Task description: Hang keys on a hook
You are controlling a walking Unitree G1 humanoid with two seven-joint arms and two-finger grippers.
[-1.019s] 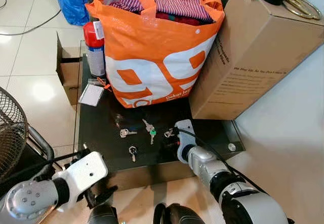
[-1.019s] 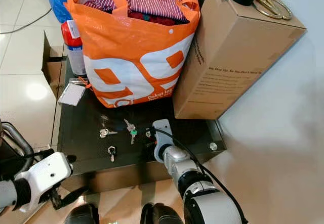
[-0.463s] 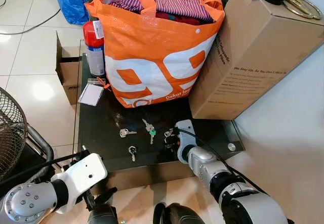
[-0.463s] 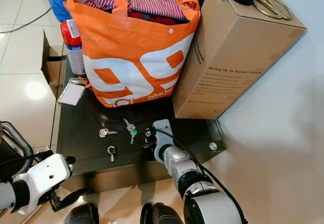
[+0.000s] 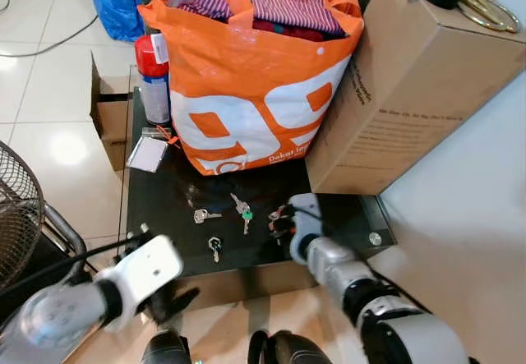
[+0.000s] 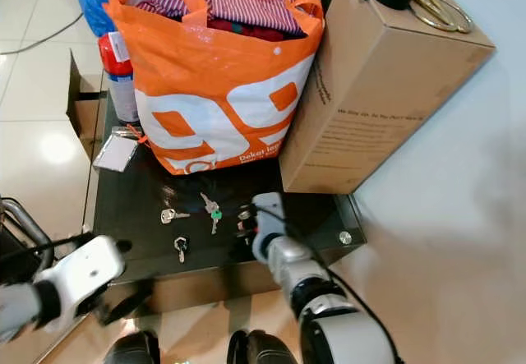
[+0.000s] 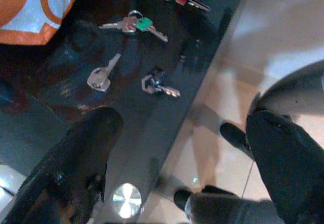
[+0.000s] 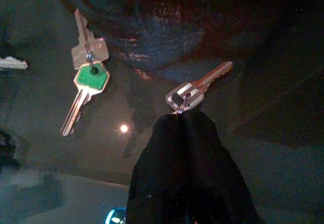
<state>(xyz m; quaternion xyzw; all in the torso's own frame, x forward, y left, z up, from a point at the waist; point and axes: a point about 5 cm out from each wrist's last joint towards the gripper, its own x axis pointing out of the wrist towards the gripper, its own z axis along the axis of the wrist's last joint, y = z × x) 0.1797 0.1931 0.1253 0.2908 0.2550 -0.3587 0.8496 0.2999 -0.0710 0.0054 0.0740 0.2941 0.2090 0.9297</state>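
While our right gripper pinches ring of key at frame center, fingers closed on it over dark table. Our left gripper gapes wide at lower left, off table edge. Green-tagged keys lie just left.

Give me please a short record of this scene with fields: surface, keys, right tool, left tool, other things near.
surface: dark glass table
keys: four sets: silver key, green-tagged keys, black-headed key, ringed key
right tool: right tool, fingers together on the ring of the ringed key, low over the table
left tool: left tool, fingers apart, off the table's front edge, holding nothing
other things near: orange bag of clothes, cardboard box, red spray can, card holder
hook: not identifiable
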